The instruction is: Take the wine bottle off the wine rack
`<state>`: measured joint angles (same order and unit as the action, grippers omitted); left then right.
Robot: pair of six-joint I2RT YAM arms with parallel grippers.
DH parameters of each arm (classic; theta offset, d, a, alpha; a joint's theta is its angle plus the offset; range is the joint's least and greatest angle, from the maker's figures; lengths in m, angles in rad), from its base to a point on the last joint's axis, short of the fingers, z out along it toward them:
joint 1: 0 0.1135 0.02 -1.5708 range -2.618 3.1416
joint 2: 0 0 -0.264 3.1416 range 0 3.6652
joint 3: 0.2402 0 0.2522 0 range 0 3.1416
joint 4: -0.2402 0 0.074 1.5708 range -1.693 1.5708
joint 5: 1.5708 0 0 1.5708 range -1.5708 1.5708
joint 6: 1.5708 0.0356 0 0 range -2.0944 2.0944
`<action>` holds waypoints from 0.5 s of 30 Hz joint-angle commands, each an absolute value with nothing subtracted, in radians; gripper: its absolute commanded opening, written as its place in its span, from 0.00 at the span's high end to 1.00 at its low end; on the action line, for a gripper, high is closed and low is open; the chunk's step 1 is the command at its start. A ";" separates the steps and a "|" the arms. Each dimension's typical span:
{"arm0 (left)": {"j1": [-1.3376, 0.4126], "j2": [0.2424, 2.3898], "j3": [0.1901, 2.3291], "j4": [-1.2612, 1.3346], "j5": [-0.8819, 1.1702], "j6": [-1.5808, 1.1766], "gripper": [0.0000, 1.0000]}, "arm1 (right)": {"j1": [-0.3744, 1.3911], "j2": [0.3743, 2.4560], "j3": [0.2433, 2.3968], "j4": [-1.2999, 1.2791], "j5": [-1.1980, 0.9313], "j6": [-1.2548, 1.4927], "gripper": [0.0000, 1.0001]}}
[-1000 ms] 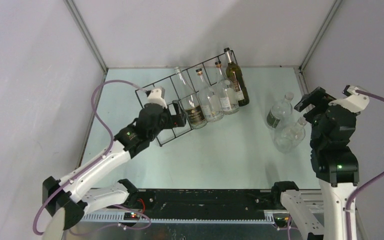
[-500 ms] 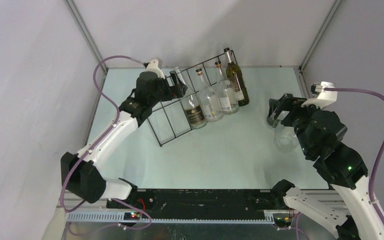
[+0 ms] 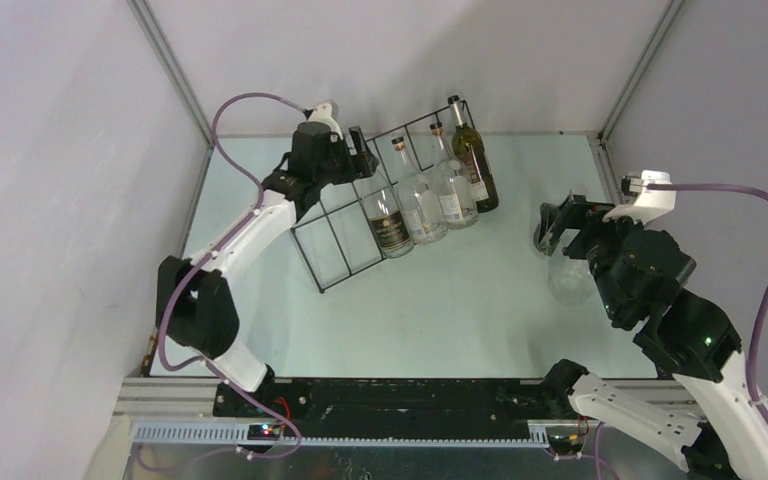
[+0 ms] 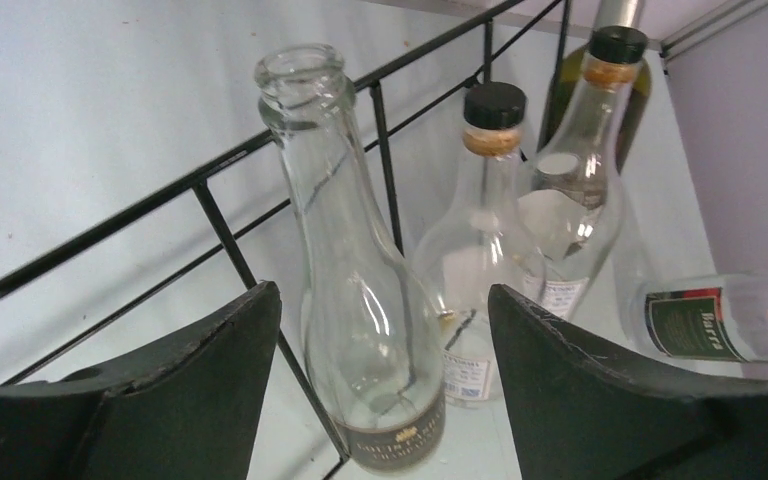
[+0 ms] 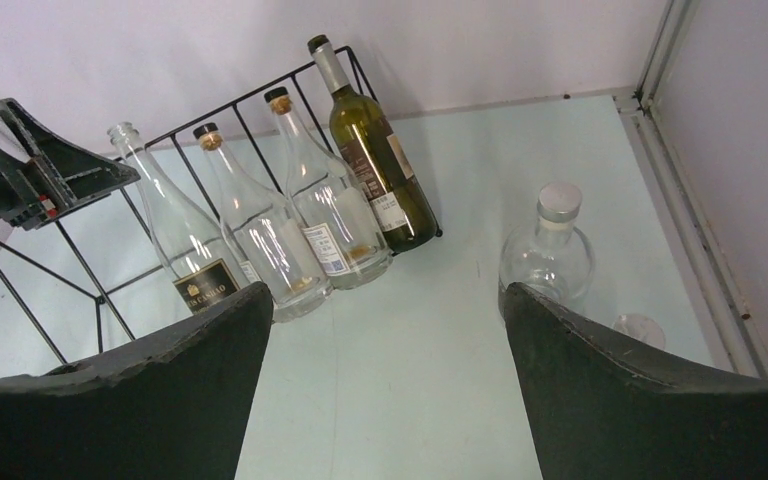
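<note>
The black wire wine rack [image 3: 332, 235] stands slanted at the back of the table, with its near compartments empty. Several bottles lean in it: a clear one with a dark label [image 3: 388, 215], two clear corked ones [image 3: 420, 200], and a dark green wine bottle [image 3: 475, 160]. My left gripper [image 3: 360, 148] is open at the neck of the dark-label bottle [image 4: 360, 300]. That bottle stands between the fingers and I see no contact. My right gripper [image 3: 558, 222] is open and empty above the right of the table. The rack [image 5: 80, 270] and the green bottle [image 5: 375, 150] also show in the right wrist view.
A round clear flask with a silver cap [image 5: 548, 255] stands at the right. Another clear bottle [image 3: 572, 280] stands beside it, partly under my right arm. Enclosure walls are close behind the rack. A metal rail [image 5: 695, 230] runs along the right edge.
My left arm has moved farther back over the rack, to the dark-label bottle's neck. My right arm has moved left over the loose bottles.
</note>
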<state>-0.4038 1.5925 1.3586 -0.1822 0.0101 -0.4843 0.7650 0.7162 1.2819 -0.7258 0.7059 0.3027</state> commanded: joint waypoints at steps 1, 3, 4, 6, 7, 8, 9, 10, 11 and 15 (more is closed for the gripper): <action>-0.381 1.643 1.429 -0.154 0.003 -0.455 0.19 | 0.772 0.695 1.313 -0.724 0.742 0.286 0.12; -0.375 1.668 1.445 -0.149 0.003 -0.457 0.21 | 0.774 0.688 1.312 -0.733 0.744 0.288 0.12; -0.373 1.676 1.457 -0.146 0.004 -0.458 0.23 | 0.774 0.684 1.312 -0.736 0.744 0.289 0.12; -0.372 1.701 1.478 -0.143 0.008 -0.456 0.26 | 0.775 0.680 1.312 -0.744 0.744 0.291 0.12; -0.371 1.716 1.484 -0.144 0.007 -0.456 0.27 | 0.774 0.675 1.312 -0.748 0.744 0.293 0.12; -0.371 1.722 1.497 -0.144 0.005 -0.455 0.29 | 0.774 0.671 1.312 -0.752 0.745 0.293 0.12; -0.371 1.736 1.508 -0.143 0.004 -0.452 0.30 | 0.775 0.669 1.312 -0.754 0.745 0.295 0.12; -0.370 1.750 1.513 -0.143 0.003 -0.450 0.31 | 0.775 0.665 1.312 -0.756 0.745 0.295 0.12; -0.368 1.758 1.526 -0.145 0.003 -0.448 0.32 | 0.775 0.663 1.312 -0.757 0.746 0.294 0.12; -0.364 1.805 1.563 -0.153 0.003 -0.445 0.36 | 0.774 0.656 1.313 -0.768 0.750 0.297 0.12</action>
<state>-0.3759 1.7725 1.4994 -0.1753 0.0051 -0.4694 0.7689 0.6655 1.2819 -0.7547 0.7242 0.2985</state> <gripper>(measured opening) 0.651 0.880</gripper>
